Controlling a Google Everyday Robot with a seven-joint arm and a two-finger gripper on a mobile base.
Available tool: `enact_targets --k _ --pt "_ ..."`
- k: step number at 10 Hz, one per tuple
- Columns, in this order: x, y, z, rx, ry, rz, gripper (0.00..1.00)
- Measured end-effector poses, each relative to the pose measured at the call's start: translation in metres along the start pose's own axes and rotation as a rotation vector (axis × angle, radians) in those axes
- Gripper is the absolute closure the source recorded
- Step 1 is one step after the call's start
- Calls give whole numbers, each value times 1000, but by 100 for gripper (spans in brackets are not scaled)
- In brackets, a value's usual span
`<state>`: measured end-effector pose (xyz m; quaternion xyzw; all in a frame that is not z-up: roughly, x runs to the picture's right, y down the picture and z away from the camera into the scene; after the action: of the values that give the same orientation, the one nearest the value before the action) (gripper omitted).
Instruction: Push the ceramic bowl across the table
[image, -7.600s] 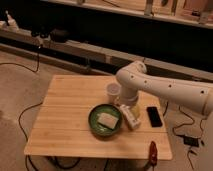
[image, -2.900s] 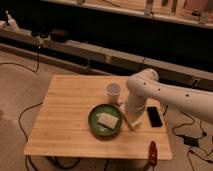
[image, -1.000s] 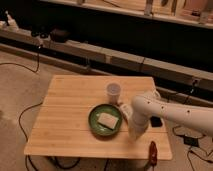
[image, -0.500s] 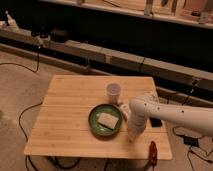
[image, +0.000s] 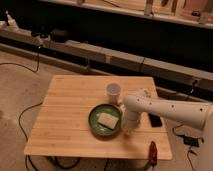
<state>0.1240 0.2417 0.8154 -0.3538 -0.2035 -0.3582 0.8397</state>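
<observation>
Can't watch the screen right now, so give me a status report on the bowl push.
Gripper shut, low between ceramic bowl and phone. Bowl on table, pale block inside. White cup just behind it.

I work from a single camera view. It looks down at a slant from above the near edge of the table (image: 65, 125), facing the long shelf (image: 100, 52) behind. It stands back far enough to frame the whole tabletop and some of the floor (image: 20, 80). The gripper (image: 128, 124) appears right of centre, just beside the ceramic bowl (image: 95, 122).

arm (image: 170, 107): white, smooth, tubular | gripper (image: 129, 119): white, at arm's low end
</observation>
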Motion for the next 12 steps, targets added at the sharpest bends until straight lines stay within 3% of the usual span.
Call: enact_targets --k 3,8,12 --pt "-6 -22 3 6 8 -44 74" --pt "-2 -54 5 17 84 -103 74" --pt "0 -87 6 41 100 -121 74"
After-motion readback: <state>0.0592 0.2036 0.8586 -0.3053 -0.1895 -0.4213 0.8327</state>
